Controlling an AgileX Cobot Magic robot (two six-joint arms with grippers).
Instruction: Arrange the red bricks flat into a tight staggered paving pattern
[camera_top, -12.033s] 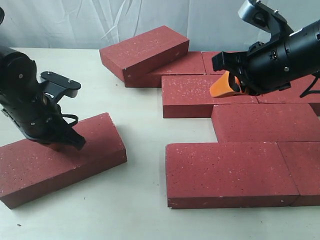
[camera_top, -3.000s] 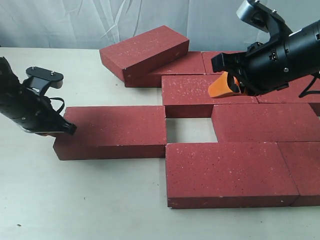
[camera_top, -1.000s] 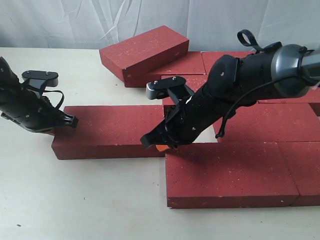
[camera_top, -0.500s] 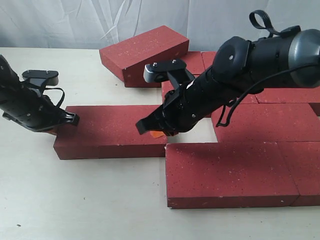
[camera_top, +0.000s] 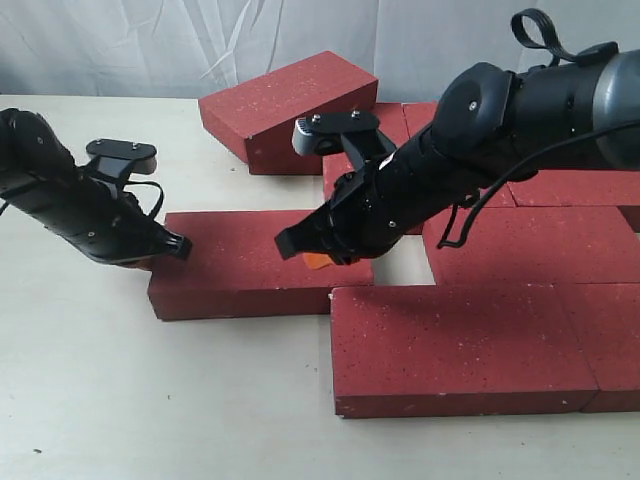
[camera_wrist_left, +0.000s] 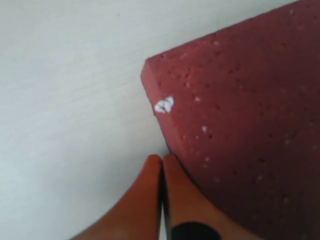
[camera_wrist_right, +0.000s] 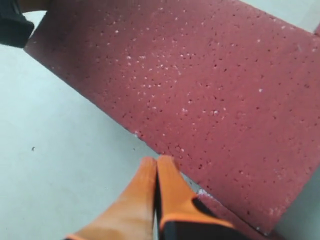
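Observation:
A loose red brick (camera_top: 245, 262) lies flat on the table, its long side against the front paved brick (camera_top: 460, 345). My left gripper (camera_top: 142, 264) is shut, and its orange fingertips (camera_wrist_left: 161, 161) touch the brick's left end near a corner (camera_wrist_left: 235, 120). My right gripper (camera_top: 315, 262) reaches across, also shut. Its tips (camera_wrist_right: 156, 162) hover at the near long edge of the same brick (camera_wrist_right: 200, 80). More red bricks (camera_top: 540, 245) lie paved at the right. One brick (camera_top: 285, 100) leans tilted on a flat one (camera_top: 350, 135) at the back.
The right arm (camera_top: 480, 140) passes above the small gap between the loose brick and the middle-row brick. Pale table (camera_top: 150, 400) extends to the front and left. A white curtain (camera_top: 150, 40) hangs behind.
The loose brick has slid right, narrowing the gap to the paved row, with my left gripper following at its left end. The right gripper moved left and down above it.

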